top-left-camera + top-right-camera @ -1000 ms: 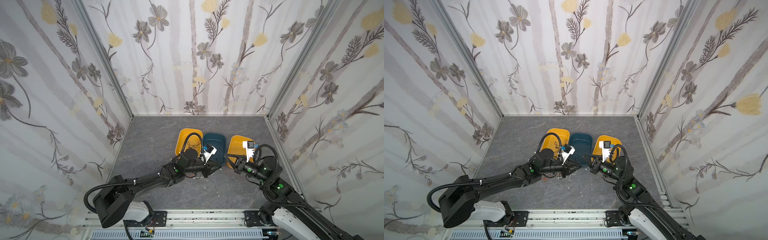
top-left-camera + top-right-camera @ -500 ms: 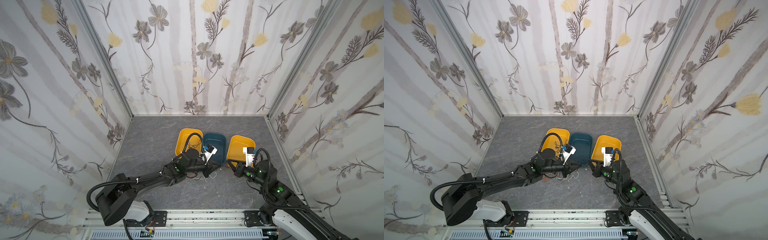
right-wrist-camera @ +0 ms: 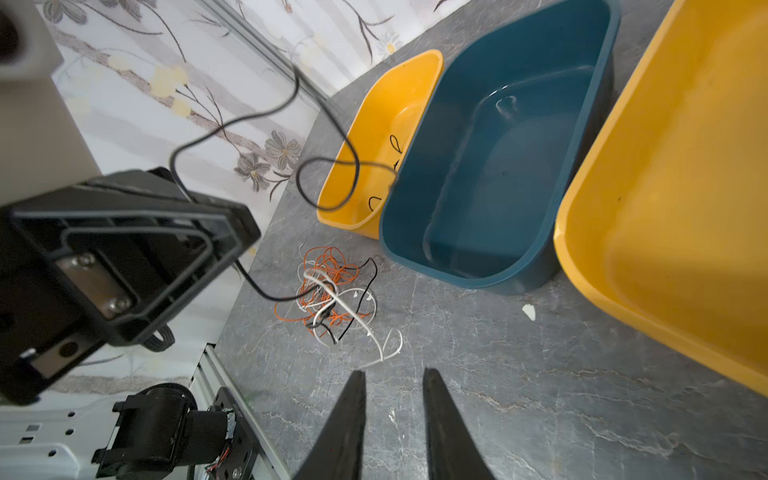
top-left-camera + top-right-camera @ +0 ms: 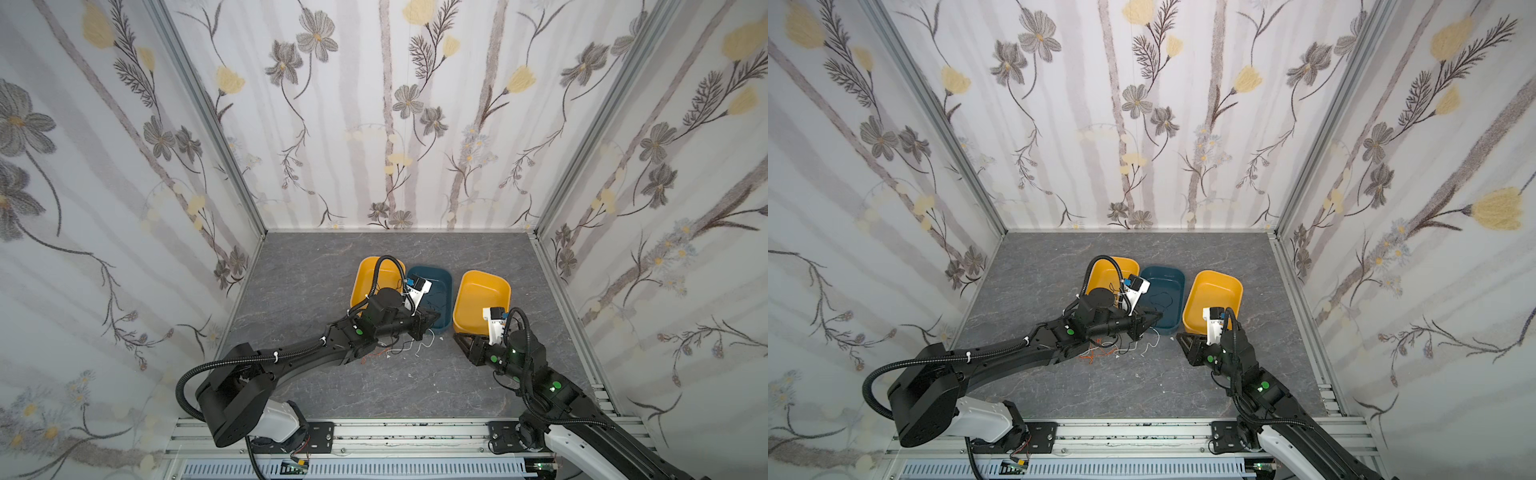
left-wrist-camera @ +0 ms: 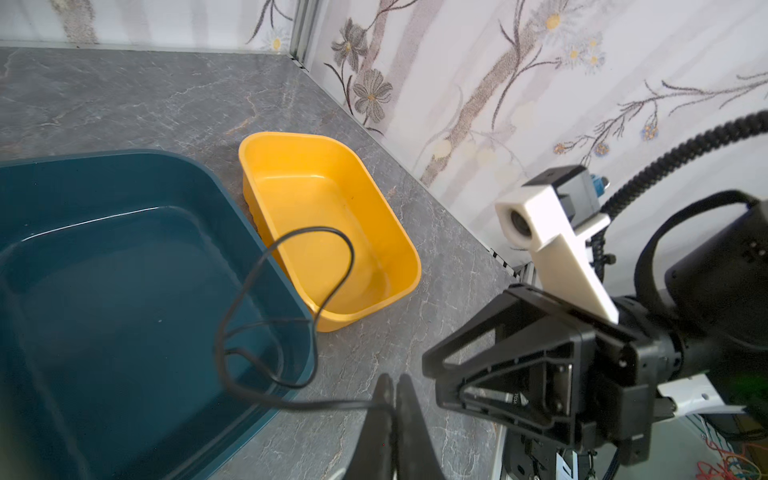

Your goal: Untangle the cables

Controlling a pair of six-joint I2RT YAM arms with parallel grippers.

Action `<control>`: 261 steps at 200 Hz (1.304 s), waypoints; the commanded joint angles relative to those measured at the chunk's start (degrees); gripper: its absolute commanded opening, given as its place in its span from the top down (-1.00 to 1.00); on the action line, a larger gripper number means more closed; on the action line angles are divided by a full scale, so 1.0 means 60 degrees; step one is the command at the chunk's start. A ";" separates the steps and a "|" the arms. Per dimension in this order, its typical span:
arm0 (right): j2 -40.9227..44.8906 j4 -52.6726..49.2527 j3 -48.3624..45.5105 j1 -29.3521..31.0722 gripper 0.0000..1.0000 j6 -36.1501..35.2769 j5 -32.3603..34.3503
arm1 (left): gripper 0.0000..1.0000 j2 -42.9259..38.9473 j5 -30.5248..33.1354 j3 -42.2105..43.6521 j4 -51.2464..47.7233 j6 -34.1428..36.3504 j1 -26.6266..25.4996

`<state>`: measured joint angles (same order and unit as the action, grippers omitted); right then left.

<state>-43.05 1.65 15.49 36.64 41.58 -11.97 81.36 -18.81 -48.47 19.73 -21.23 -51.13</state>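
Left gripper clamped on black cable; right gripper part-open, empty. Risk: cable's tail sits in the tangle, so pulling likely drags the whole knot.

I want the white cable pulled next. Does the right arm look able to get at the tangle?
Probably yes. The right gripper is open and aimed at the tangle, with only bare table between; a white loop lies just ahead of its tips.
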 commanded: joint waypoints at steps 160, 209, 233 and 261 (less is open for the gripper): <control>-0.7323 0.7638 0.1453 0.2155 0.31 -0.0368 -0.1336 | 1.00 -0.1355 0.1047 -0.0118 -0.0907 -0.1060 0.0685; -0.8010 0.7782 0.1972 0.2162 0.44 -0.0416 -0.1234 | 1.00 -0.1490 0.1010 0.0011 -0.0959 -0.1057 0.0777; -0.8456 0.7768 0.2065 0.2155 0.67 -0.0387 -0.1272 | 1.00 -0.1723 0.1040 0.0076 -0.0990 -0.1068 0.0825; -0.8443 0.7624 0.1969 0.2155 0.81 -0.0296 -0.1184 | 1.00 -0.1989 0.1127 0.0156 -0.0998 -0.1114 0.0881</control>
<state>-93.67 45.89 27.29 49.54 39.42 -19.40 70.65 -12.88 -47.94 12.75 -27.22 -46.13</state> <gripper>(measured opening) 0.112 0.050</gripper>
